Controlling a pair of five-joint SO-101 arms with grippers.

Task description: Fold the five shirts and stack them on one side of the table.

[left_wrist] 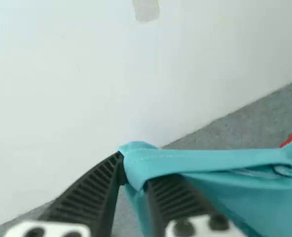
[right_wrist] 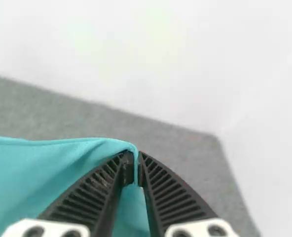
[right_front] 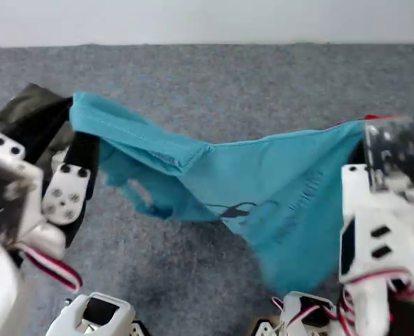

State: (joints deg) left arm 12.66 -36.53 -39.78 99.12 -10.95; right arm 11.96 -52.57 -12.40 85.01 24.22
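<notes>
Left tool (left_wrist: 128, 170) is clamped on one edge of the shirt (right_front: 263, 189), right tool (right_wrist: 131, 165) on the opposite edge. The shirt sags between them over the counter (right_front: 263, 84). Light, limp cloth, likely: grip hems or corners, keep it taut. An olive shirt (right_front: 32, 105) lies beyond the left tool.

Both arms are built from white plastic shells. The left tool (left_wrist: 132, 170) has two black fingers (left_wrist: 91, 190), ribbed with fine crosswise ridges on their inner faces, tapering to points and seated in white mounts with dark round screw holes. The right tool (right_wrist: 134, 158) is made the same. From above, the left arm (right_front: 11, 157) shows black screw recesses in its white plates and a red, white and black cable bundle (right_front: 50, 266). The right arm (right_front: 396, 259) has black rectangular slots and thin red wires (right_front: 382, 278).
</notes>
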